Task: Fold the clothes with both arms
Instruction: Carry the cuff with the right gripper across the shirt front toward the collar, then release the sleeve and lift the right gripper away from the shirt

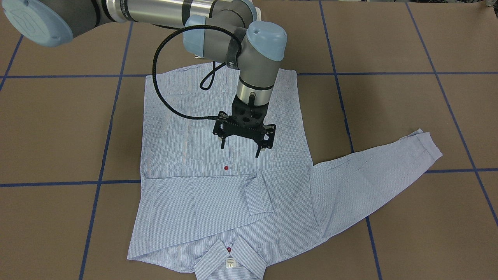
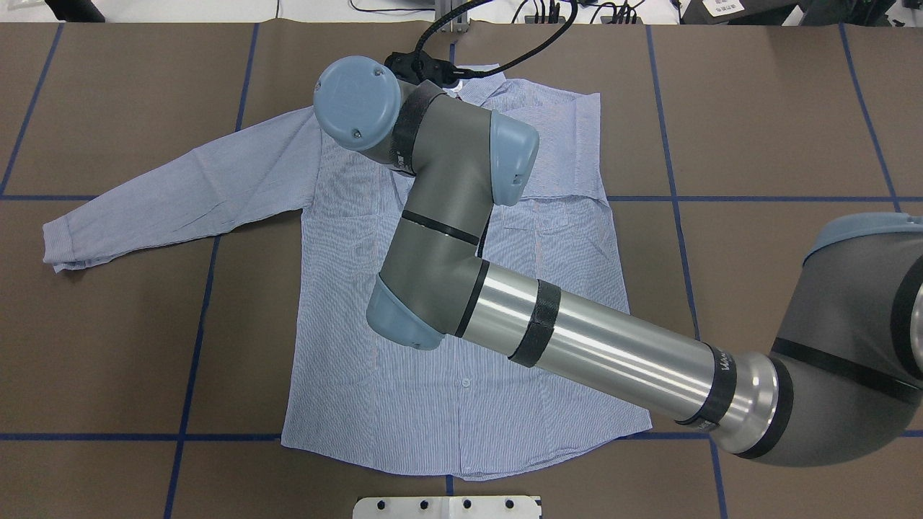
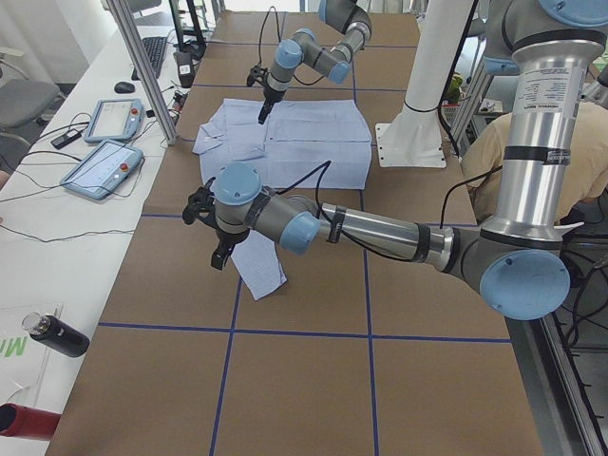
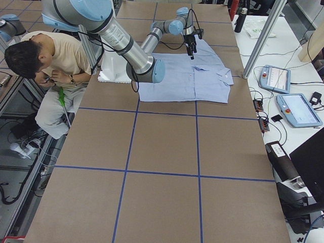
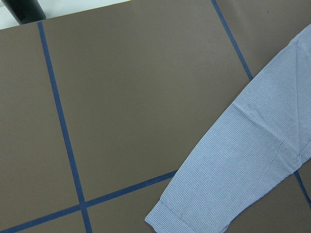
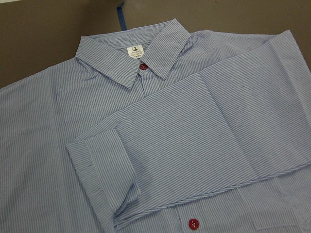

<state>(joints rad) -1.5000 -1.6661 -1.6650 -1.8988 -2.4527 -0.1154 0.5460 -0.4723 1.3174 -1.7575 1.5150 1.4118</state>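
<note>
Brown counter (image 1: pixel 389 116), blue tape grid (image 1: pixel 334 74). Shirt (image 1: pixel 186 147) flat, centred; one sleeve (image 1: pixel 202 194) folded across chest, other sleeve (image 1: pixel 373 175) outstretched. Right gripper (image 1: pixel 240 149) over shirt middle, spread apart, empty. Left gripper (image 3: pixel 218 258) near outstretched cuff (image 3: pixel 269 277), open, empty. Judged early: second sleeve, body folds outstanding.

The shirt (image 1: pixel 175 155) is light blue with fine white stripes, red buttons (image 1: pixel 226 168) and a white neck tag (image 1: pixel 230 263). The table (image 1: pixel 389 39) is brown with a grid of dark blue lines (image 1: pixel 50 183). The right arm (image 2: pixel 598 346) is silver-grey with light blue caps (image 2: pixel 357 101).
</note>
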